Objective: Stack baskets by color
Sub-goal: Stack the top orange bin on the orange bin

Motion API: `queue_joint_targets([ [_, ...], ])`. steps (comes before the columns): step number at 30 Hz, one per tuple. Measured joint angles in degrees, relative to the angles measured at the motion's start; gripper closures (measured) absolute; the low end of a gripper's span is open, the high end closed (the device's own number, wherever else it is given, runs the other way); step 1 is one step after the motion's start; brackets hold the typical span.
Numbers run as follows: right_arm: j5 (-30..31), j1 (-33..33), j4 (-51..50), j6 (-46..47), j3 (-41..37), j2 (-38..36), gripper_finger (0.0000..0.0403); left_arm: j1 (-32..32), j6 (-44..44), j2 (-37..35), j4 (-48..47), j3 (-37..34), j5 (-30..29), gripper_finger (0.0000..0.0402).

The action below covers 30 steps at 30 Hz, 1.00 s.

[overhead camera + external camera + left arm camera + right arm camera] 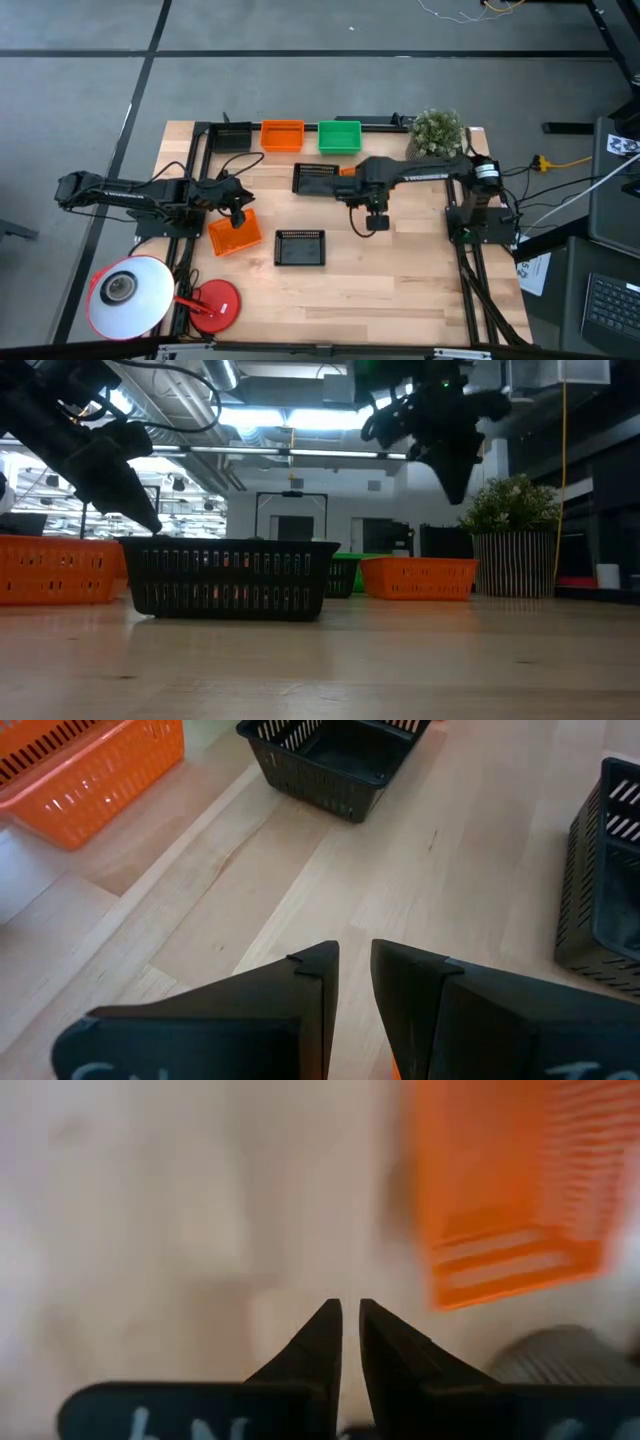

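Several baskets stand on the wooden table. At the far edge are a black one, an orange one and a green one. A black basket lies mid-table, with an orange basket partly hidden behind my right arm. Nearer are an orange basket and a black one. My left gripper hangs just over the near orange basket, fingers close together and empty. My right gripper points down above bare table, fingers close together and empty.
A potted plant stands at the far right corner. A white lamp shade and a red disc sit at the near left. Black frame rails border the table's sides. Bare wood lies near the front edge, right of the near black basket.
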Motion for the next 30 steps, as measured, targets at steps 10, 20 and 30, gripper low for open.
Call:
queue_joint_targets([
  [10, 7.7, -2.1, 12.3, 4.3, -12.0, -3.9, 0.0304, 0.0, 0.0, 0.0, 0.0, 0.0, 0.0, 0.0347],
  [20, 9.7, -4.0, 25.3, -5.7, -20.4, -3.5, 0.0186, 0.0, -0.3, 0.0, 0.2, 0.0, 0.0, 0.0347],
  [30, 8.0, -5.0, 39.6, -10.7, -28.1, -3.3, 0.0203, 0.0, -0.3, 0.0, 0.2, 0.0, 0.0, 0.0347],
])
